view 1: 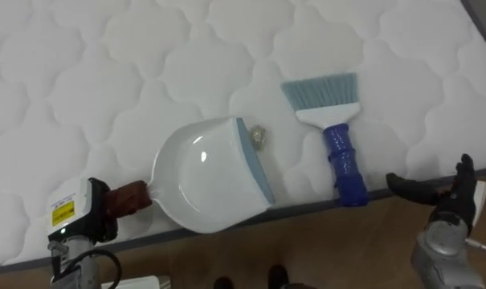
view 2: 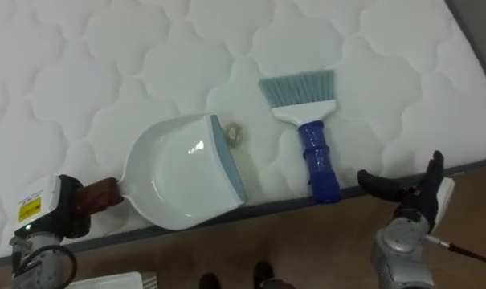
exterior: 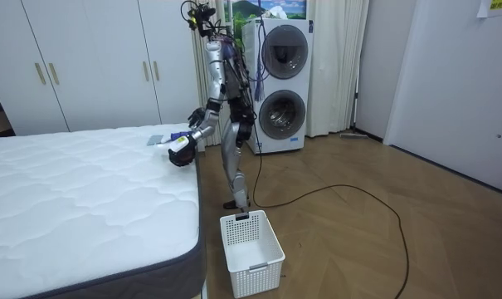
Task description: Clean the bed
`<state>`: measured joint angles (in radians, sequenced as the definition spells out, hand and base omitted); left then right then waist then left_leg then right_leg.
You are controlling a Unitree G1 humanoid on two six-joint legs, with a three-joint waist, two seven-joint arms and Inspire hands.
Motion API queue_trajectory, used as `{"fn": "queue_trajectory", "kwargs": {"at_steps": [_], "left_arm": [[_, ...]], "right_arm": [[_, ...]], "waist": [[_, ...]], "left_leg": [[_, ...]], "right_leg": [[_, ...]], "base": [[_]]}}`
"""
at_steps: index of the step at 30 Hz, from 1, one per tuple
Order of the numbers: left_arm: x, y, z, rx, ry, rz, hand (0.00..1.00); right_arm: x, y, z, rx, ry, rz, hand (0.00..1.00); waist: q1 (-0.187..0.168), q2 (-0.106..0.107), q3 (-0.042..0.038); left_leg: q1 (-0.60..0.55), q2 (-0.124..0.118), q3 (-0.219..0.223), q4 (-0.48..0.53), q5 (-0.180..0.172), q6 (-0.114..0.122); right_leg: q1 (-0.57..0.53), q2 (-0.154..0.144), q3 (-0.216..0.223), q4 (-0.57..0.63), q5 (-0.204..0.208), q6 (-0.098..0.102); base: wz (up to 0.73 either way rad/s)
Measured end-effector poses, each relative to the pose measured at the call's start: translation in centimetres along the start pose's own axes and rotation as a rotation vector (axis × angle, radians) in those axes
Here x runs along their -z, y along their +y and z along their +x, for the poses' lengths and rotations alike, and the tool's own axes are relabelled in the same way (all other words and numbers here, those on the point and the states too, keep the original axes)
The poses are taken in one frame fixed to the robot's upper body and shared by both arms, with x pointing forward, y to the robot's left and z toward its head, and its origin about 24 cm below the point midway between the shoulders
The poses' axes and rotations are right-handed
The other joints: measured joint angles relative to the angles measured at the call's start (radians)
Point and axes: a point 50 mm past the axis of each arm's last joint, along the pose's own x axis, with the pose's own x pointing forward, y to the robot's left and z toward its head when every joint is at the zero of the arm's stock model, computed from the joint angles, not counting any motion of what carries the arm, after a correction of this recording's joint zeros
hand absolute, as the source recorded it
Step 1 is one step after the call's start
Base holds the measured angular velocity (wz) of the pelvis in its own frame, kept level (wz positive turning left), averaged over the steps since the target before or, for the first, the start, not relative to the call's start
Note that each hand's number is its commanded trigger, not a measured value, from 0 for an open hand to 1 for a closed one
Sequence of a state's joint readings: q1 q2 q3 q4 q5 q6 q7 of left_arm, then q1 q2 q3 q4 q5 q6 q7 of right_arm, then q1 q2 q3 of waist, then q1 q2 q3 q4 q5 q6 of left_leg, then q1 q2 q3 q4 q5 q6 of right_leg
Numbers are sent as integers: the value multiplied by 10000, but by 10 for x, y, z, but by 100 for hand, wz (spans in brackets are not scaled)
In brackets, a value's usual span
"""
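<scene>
Holding the dustpan to the scrap, with the brush not yet picked up

The robot stands at the side edge of the bed (view 1: 106,80), leaning its arms over the mattress. Its left hand (view 1: 102,213) is curled round the brown handle of a white dustpan (view 1: 202,177). The dustpan lies flat on the quilted surface near that edge, with its grey-blue lip facing away from the hand. A small crumpled scrap (view 1: 258,137) sits just beyond the lip, touching it or nearly so; the pan looks placed there so that one short sweep would push the scrap in.

The brush (view 1: 339,136) lies loose on the mattress just beside the dustpan. Its pale bristles point toward the middle of the bed and the end of its blue handle reaches the near edge, which leaves the handle easy to take from where the robot stands. The right hand (view 1: 450,195) hangs just off that edge, near the handle's end, with thumb and fingers spread and holding nothing. It appears posed to close on the handle.

A white basket (exterior: 251,241) stands on the floor beside the bed, probably where the dustpan will be emptied.
</scene>
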<state>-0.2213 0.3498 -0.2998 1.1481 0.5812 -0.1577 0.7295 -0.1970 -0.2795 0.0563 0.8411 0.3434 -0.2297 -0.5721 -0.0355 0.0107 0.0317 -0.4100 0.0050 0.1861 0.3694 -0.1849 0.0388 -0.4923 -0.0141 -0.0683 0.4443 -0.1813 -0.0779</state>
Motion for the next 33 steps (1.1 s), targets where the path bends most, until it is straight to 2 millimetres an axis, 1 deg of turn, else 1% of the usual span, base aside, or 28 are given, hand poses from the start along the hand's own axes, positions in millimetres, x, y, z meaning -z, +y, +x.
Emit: {"fn": "queue_trajectory", "kwargs": {"at_steps": [5,8,15,19,23,33], "left_arm": [[1,0,0,8,113,77,100],[5,-1,-1,29,351,156,100],[8,-2,-1,275,720,91,100],[10,-3,-1,562,1046,-17,100],[12,-3,-1,760,1178,-32,100],[12,-2,2,911,1223,89,100]], "right_arm": [[-13,3,-1,268,-537,207,0],[-27,8,-2,167,-1341,131,0],[-41,17,-7,-126,-2154,108,0],[-43,22,-9,-227,-2229,131,0],[-42,26,-11,-431,-2263,0,0],[-37,43,-21,-1963,-2347,-617,0]], "waist": [[155,14,7],[165,21,5],[167,21,5],[182,29,7],[243,60,18],[257,101,29]], "left_leg": [[-66,-12,-20,-75,0,0],[-167,-9,-27,-78,1,-1],[-185,-5,-99,-71,0,0],[-186,-2,-190,-53,0,0],[-197,0,-187,-3,0,0],[-226,-20,-180,-5,1,1]], "right_leg": [[-133,-4,-3,27,0,-1],[-217,-25,-80,54,-1,-2],[-159,-60,-294,28,1,-4],[-109,-102,-454,8,12,-23],[-98,-106,-454,-79,12,-23],[-151,-148,-474,67,-2,-25]], "base": [[0],[0],[4],[5],[0],[0]]}}
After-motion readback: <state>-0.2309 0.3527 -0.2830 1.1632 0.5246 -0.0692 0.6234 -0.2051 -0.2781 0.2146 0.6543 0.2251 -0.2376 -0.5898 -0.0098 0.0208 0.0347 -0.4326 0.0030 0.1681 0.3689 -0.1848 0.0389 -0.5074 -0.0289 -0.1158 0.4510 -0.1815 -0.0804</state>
